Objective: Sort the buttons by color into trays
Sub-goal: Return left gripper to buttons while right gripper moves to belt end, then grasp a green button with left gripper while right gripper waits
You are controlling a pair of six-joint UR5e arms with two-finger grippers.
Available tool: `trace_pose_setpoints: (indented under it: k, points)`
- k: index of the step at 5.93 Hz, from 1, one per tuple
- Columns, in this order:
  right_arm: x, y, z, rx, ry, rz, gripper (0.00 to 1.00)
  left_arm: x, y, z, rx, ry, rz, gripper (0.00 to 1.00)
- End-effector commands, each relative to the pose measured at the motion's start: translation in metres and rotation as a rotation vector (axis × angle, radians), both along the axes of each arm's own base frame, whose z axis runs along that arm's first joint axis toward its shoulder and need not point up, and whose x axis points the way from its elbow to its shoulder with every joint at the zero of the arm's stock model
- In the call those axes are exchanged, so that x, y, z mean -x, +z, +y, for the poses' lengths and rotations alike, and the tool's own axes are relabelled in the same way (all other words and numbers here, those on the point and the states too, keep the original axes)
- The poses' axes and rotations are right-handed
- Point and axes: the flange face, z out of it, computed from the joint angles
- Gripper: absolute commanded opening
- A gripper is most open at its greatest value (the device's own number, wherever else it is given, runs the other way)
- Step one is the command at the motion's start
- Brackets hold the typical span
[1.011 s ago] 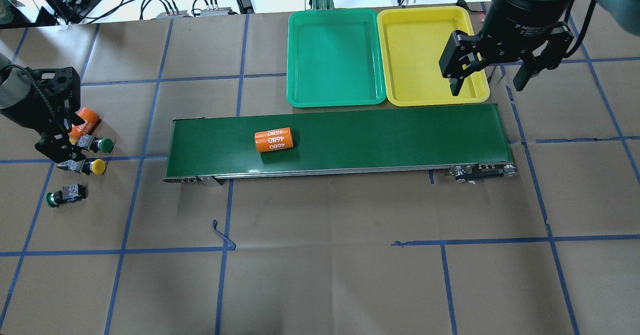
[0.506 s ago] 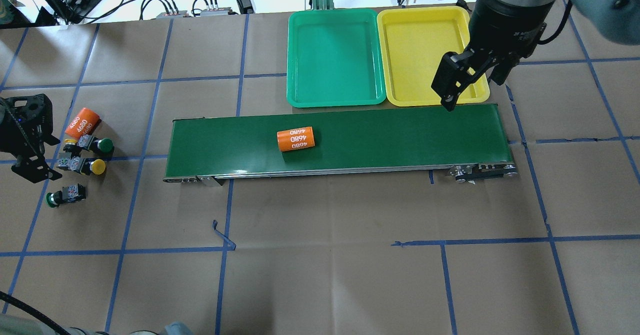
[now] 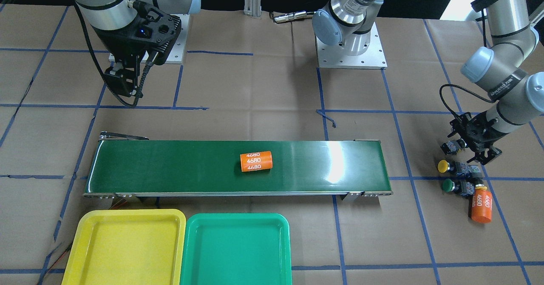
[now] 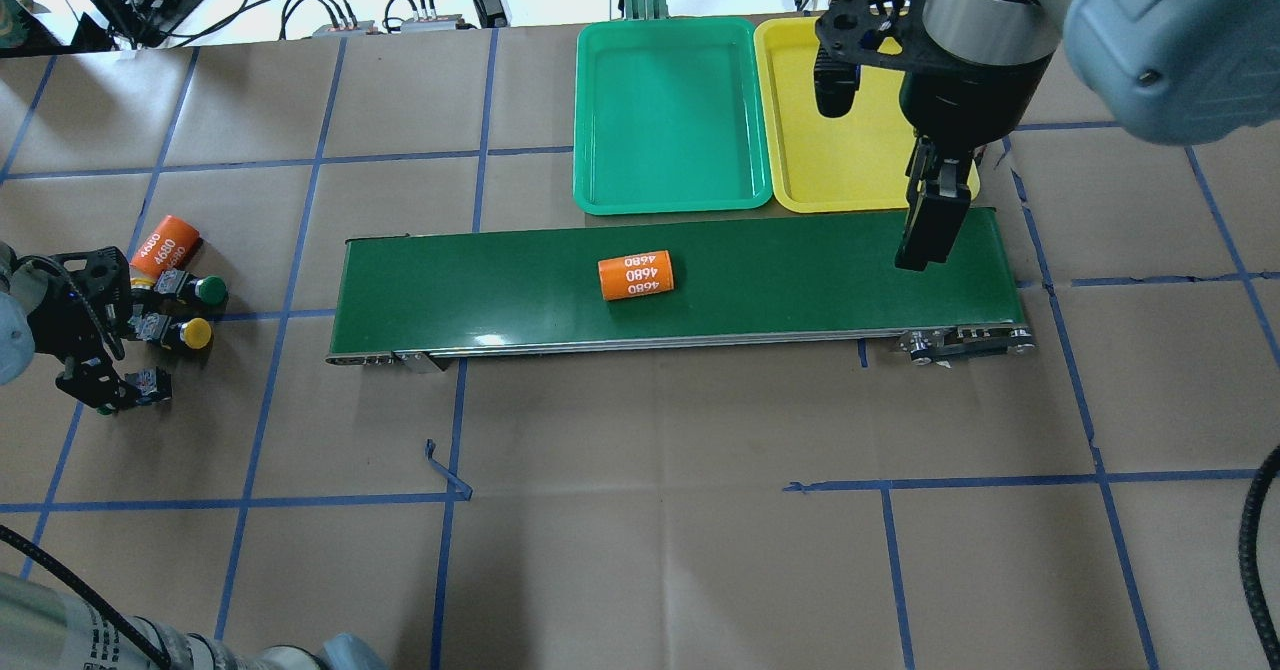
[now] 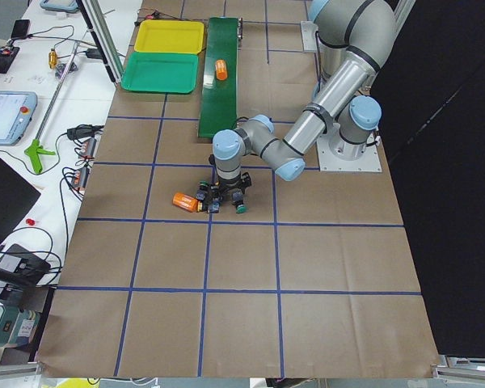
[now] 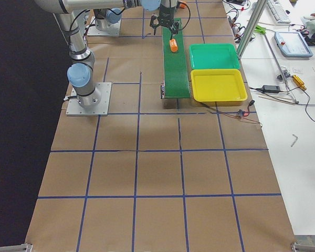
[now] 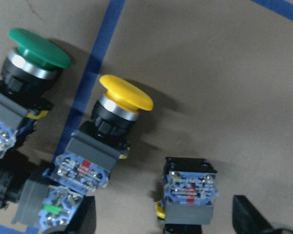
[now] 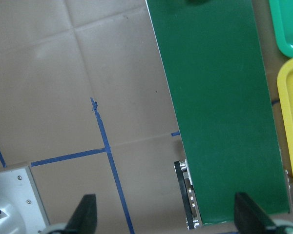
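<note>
Near the table's left end lie a green-capped button [image 4: 210, 290], a yellow-capped button [image 4: 197, 332] and a third button [image 4: 145, 383]. My left gripper [image 4: 105, 390] hangs open over that third one. In the left wrist view its black-grey body [image 7: 188, 190] lies between the fingertips [image 7: 249, 219], cap hidden. The green tray [image 4: 670, 110] and yellow tray [image 4: 850, 160] stand behind the belt. My right gripper [image 4: 925, 245] is open above the belt's right end, holding nothing, with its fingers [image 8: 85, 214] spread in the right wrist view.
A long dark green conveyor belt [image 4: 800, 280] carries an orange cylinder marked 4680 [image 4: 636, 276]. A second orange cylinder [image 4: 165, 243] lies right behind the buttons. Cables and tools sit beyond the table's far edge.
The cylinder on the belt has ridden to the right. My left gripper drew back from the two capped buttons and came down over the nearest one. My right gripper swung from the yellow tray to the belt's end.
</note>
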Motion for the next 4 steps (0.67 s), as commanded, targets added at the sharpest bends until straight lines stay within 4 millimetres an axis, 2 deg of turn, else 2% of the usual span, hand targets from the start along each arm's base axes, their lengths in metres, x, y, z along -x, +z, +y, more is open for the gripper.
trace_pose_setpoints:
  k: [1, 3, 4]
  points:
    - [-0.0061, -0.0316, -0.0007, 0.057, 0.113, -0.071, 1.00, -0.0035, -0.0103, 0.0098, -0.061, -0.003, -0.038, 0.95]
    - [-0.0049, -0.0337, 0.0009, 0.056, 0.097, -0.059, 1.00, -0.0012, -0.0153, 0.0116, -0.071, -0.028, -0.030, 0.39]
    - [-0.0048, -0.0311, 0.0016, 0.059, 0.099, -0.060, 1.00, -0.0013, -0.0148, 0.0109, -0.068, -0.028, -0.029, 0.18]
